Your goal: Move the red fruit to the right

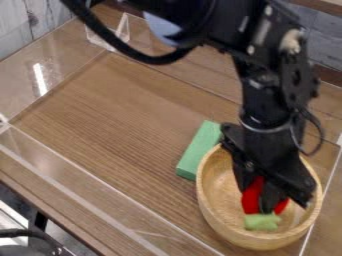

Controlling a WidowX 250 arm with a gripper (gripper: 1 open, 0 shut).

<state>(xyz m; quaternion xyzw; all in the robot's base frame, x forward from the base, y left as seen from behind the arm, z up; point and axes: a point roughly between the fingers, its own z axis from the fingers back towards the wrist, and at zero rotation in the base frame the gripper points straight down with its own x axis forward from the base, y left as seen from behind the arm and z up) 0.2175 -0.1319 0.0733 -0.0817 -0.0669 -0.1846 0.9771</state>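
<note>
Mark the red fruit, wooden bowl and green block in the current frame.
red fruit (257,201), camera view, red body below the fingers.
wooden bowl (214,195), camera view, left rim.
green block (197,153), camera view, top face.

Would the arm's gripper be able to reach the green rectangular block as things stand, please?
Probably not yet: the gripper is shut on the red fruit over the wooden bowl. The green rectangular block lies uncovered beside the bowl.
</note>
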